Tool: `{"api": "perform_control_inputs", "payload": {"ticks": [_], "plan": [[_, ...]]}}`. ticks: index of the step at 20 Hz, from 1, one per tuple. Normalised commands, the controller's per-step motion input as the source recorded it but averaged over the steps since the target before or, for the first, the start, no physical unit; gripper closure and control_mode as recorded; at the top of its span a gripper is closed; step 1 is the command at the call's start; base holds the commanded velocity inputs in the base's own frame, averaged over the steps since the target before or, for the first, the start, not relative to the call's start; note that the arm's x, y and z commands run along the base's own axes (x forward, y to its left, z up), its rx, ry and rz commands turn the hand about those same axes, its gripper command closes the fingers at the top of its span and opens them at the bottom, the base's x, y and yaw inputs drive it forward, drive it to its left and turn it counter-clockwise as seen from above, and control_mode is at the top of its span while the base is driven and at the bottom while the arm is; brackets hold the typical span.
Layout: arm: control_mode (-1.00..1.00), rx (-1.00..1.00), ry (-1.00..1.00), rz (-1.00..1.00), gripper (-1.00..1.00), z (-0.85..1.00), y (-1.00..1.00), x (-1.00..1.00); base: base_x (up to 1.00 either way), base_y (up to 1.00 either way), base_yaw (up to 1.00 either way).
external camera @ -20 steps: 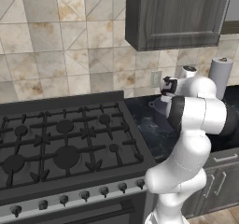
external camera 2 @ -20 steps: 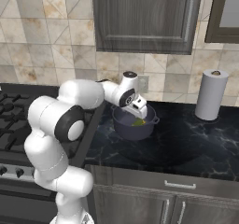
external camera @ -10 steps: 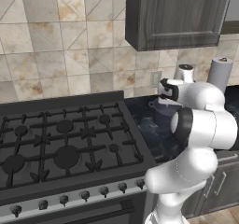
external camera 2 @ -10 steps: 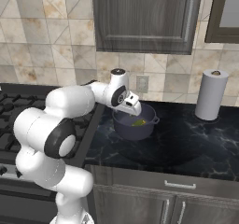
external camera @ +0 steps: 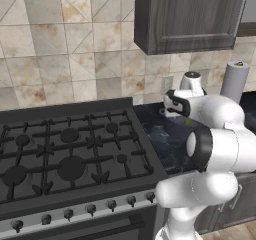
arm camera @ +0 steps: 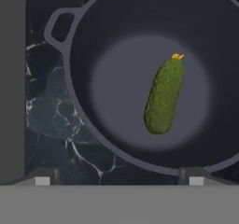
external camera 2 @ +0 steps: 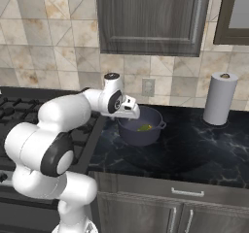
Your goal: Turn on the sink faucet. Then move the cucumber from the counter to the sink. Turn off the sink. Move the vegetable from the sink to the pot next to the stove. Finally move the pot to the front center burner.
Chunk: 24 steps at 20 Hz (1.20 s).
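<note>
Cucumber [arm camera: 163,97] now lying loose in pot [arm camera: 84,125], jaws wide and empty, hand swung back toward stove [external camera: 70,154]; burner move next.

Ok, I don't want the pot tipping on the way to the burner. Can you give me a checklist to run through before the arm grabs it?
1. Cucumber lies inside the pot, on its floor: ok.
2. Gripper open and empty, hovering above the pot: ok.
3. Pot upright on the counter beside the stove: ok.
4. Pot handle free to grasp: ok in the hand view; the far handle shows in the right base view.
5. Front center burner free of other things: ok.
6. Burner flame off: cannot tell for sure; no flame seen.
</note>
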Motion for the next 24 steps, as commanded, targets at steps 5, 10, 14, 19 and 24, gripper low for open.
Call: {"api": "perform_control_inputs", "payload": {"ticks": [5, 10, 14, 19, 24], "plan": [[-1.0, -0.05, 0.03, 0.19, -1.0, 0.04, 0.26, -0.1, 0.0, 0.0, 0.0], [-1.0, -0.01, 0.04, 0.13, -1.0, 0.0, 0.07, 0.11, 0.0, 0.0, 0.0], [-1.0, 0.0, 0.03, 0.09, -1.0, -0.08, 0.0, 0.43, 0.0, 0.0, 0.0], [-1.0, 0.0, 0.01, 0.08, -1.0, -0.26, 0.0, 0.43, 0.0, 0.0, 0.0], [-1.0, -0.01, 0.01, 0.05, -1.0, -0.37, 0.0, 0.13, 0.0, 0.0, 0.0]]}}
